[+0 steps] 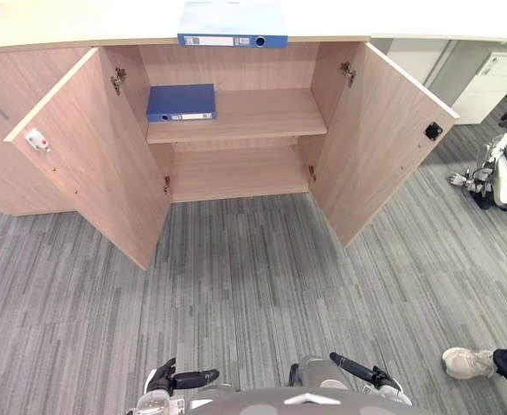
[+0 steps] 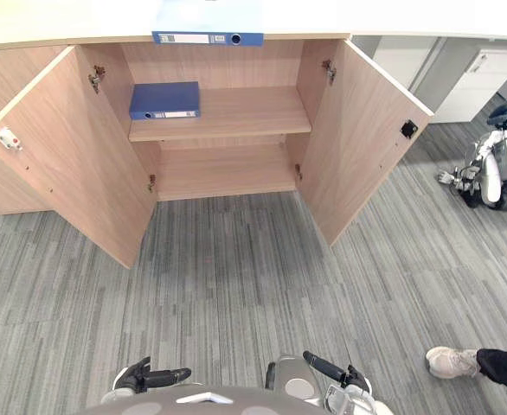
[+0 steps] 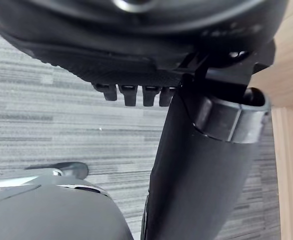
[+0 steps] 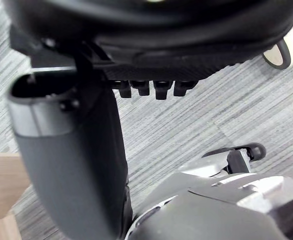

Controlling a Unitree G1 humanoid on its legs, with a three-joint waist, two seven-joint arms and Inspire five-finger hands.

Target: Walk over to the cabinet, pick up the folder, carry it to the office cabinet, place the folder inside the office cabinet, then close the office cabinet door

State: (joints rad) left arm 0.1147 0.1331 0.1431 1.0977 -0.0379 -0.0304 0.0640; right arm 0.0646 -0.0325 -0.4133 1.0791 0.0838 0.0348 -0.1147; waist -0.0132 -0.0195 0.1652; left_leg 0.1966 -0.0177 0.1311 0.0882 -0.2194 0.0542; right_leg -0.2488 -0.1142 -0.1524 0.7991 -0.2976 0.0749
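1. Left eye view: the office cabinet point(image 1: 236, 177) stands on grey striped carpet point(image 1: 253, 277) with its doors point(image 1: 98, 151) swung wide. A blue folder point(image 1: 182, 102) lies flat at the left end of its upper shelf. A second folder point(image 1: 232, 24) lies on its top. The white spine labels are too small to read.
2. Right eye view: another robot point(image 2: 500, 169) is to the cabinet's right, and a person's shoe point(image 2: 451, 361) is well out in front.
3. Left wrist view: the left hand point(image 3: 136, 55) has relaxed fingers and holds nothing.
4. Right wrist view: the right hand point(image 4: 151, 50) is likewise loose and empty.
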